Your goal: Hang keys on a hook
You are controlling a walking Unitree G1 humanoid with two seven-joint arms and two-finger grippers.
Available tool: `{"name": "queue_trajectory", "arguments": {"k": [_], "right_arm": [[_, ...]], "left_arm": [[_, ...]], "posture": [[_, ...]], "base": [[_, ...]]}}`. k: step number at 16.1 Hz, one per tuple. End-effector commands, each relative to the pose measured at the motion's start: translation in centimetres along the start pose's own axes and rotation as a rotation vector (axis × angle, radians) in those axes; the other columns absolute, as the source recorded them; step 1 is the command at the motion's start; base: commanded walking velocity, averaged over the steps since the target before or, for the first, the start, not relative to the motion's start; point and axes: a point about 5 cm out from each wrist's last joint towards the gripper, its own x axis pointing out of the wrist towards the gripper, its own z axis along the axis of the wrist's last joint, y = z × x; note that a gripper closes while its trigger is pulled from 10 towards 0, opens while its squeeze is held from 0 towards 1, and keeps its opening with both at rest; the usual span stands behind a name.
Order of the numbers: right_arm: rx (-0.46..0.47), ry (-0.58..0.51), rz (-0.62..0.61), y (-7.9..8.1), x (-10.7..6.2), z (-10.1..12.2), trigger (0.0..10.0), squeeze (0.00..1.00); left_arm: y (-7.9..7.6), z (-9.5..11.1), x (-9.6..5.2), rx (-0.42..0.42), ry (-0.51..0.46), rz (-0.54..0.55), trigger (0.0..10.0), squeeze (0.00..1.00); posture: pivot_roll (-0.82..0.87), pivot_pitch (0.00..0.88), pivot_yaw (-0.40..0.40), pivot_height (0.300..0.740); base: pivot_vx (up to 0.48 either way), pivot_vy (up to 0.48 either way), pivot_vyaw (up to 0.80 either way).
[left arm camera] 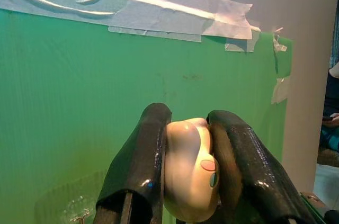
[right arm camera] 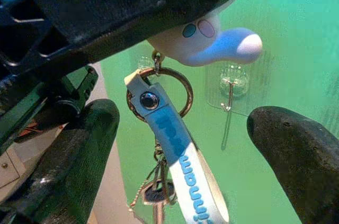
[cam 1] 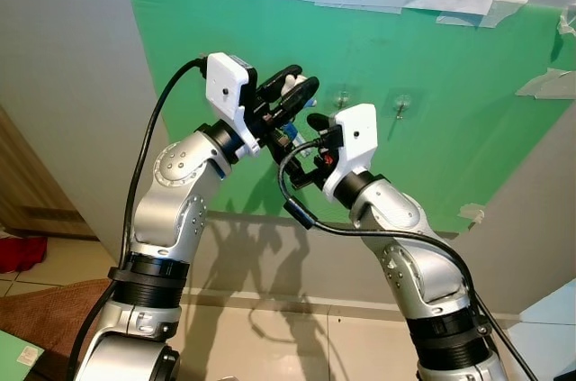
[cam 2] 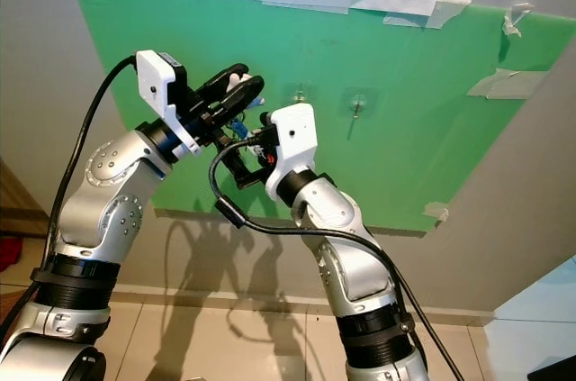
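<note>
Left gripper (cam 1: 290,91) clamped the keys' white charm (left arm camera: 190,168), right gripper (right arm camera: 180,144) wide beneath; ring (right arm camera: 161,92) risked missing the hook (right arm camera: 229,92) at 3 o'clock.

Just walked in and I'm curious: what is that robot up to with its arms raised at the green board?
The left tool is clamped on a white figurine keychain, held up before the green board taped to the wall. A key ring with a blue strap and keys dangles beneath it. The right tool sits open just below, fingers on either side of the strap. Two clear hooks on the board are bare, so nothing is hung yet.
</note>
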Motion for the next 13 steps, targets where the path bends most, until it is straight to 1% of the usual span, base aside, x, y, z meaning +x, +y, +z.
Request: {"name": "queue_trajectory", "arguments": {"k": [1, 5, 7, 8, 9, 10, 11, 13], "right_arm": [[-0.003, -0.012, -0.024, -0.3, 0.1, 0.2, 10.0, 0.0], [-0.005, -0.012, -0.035, -0.5, 0.1, 0.1, 10.0, 0.0], [0.01, -0.012, -0.041, -0.7, 0.1, 0.0, 10.0, 0.0], [0.017, -0.012, -0.046, -0.8, 0.0, 0.0, 10.0, 0.0], [0.023, -0.014, -0.047, -0.8, 0.0, 0.0, 10.0, 0.0], [0.045, -0.019, -0.049, -0.8, 0.0, 0.1, 10.0, 0.0], [0.055, -0.021, -0.051, -0.8, 0.1, 0.1, 10.0, 0.0], [0.063, -0.026, -0.053, -0.9, 0.1, 0.2, 10.0, 0.0]], "left_arm": [[-0.4, 0.7, 0.2, 0.008, -0.02, -0.029, 0.0, 0.0], [-0.7, 0.8, 0.2, -0.012, -0.031, -0.05, 0.0, 0.0], [0.7, 1.0, -0.1, 0.013, -0.021, -0.01, 0.0, 0.0], [1.1, 1.5, -0.1, -0.005, -0.042, -0.002, 0.0, 0.0], [1.1, 1.5, -0.1, -0.013, -0.045, -0.006, 0.0, 0.0], [0.9, 1.8, -0.3, -0.077, -0.079, -0.033, 0.0, 0.0], [0.8, 2.0, -0.3, -0.102, -0.095, -0.049, 0.0, 0.0], [0.7, 1.9, -0.3, -0.098, -0.092, -0.057, 0.0, 0.0]], "posture": [[-0.07, 0.0, 0.015, 0.74], [-0.07, 0.0, 0.016, 0.74], [-0.07, 0.0, 0.016, 0.74], [-0.07, 0.0, 0.017, 0.74], [-0.07, 0.0, 0.017, 0.74], [-0.07, 0.0, 0.017, 0.74], [-0.07, 0.0, 0.018, 0.74], [-0.07, 0.0, 0.019, 0.74]], "base": [[0.0, 0.0, 0.0], [0.0, 0.0, 0.0], [0.0, 0.0, 0.0], [0.0, 0.0, 0.0], [0.0, 0.0, 0.0], [0.0, 0.0, 0.0], [0.0, 0.0, 0.0], [0.0, 0.0, 0.0]]}}
